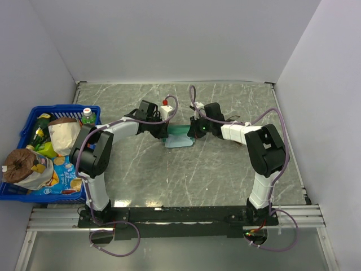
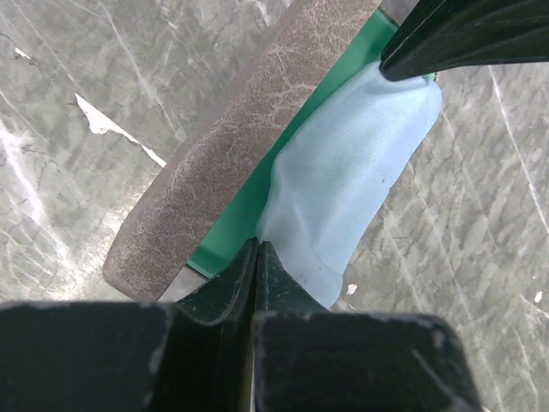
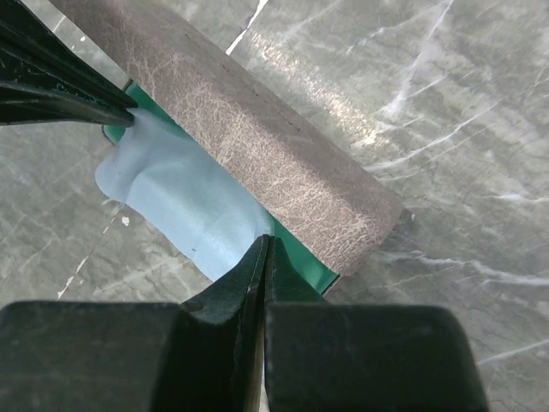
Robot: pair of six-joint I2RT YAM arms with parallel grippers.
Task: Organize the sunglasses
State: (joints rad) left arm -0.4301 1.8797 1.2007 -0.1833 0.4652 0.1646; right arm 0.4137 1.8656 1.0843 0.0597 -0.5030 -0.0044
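My L gripper (image 2: pixel 257 251) & R gripper (image 3: pixel 266 245) were clamped shut on opp. ends of the cloth (image 2: pixel 343 172), to spread it flat over the open case (image 2: pixel 223 154); couldn't see the sunglasses.

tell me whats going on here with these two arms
Both arms meet mid-table over an open glasses case. A light blue cloth lies across its green lining. The left pincer is shut on one end of the cloth and the right pincer on the other. The sunglasses are not visible in any view, so I cannot tell whether they are under the cloth. A blue basket of groceries sits off to the left, untouched.
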